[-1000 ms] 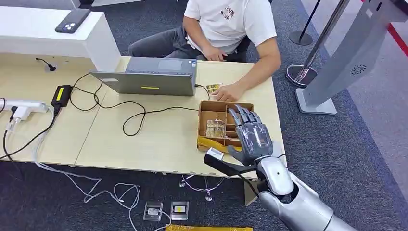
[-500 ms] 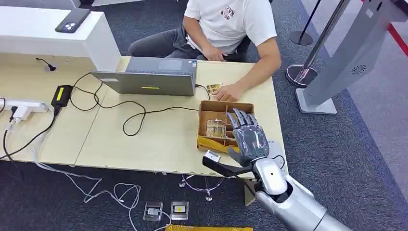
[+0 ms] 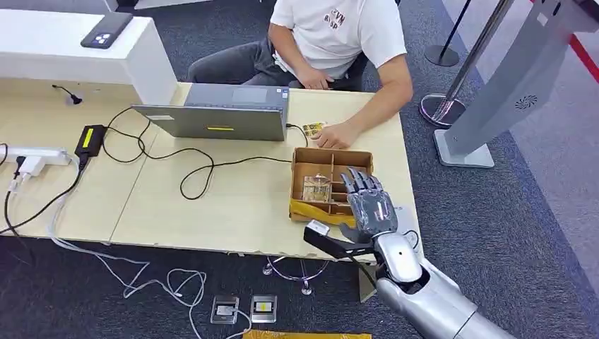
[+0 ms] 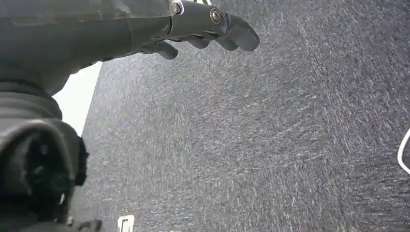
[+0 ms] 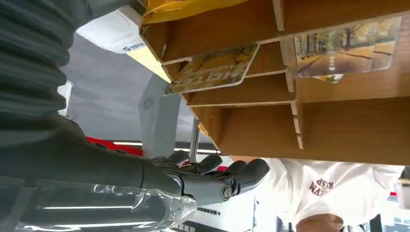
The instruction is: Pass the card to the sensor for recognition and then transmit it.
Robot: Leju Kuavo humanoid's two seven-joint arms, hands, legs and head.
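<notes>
R hand over cardboard box, fingers spread, holding nothing. Card in a compartment just beside fingertips, not touched. L hand over carpet, fingers loosely extended, holding nothing.

Right arm raised, left arm hanging.
The right hand reaches forward, palm down, fingers extended and apart, holding nothing; the left hand hangs with fingers apparently loosely curled, empty.

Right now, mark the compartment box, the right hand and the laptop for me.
compartment box (image 3: 305, 155): head view, far left corner of its rim.
right hand (image 3: 371, 206): head view, back of the hand.
laptop (image 3: 212, 120): head view, back of the lid.
</notes>
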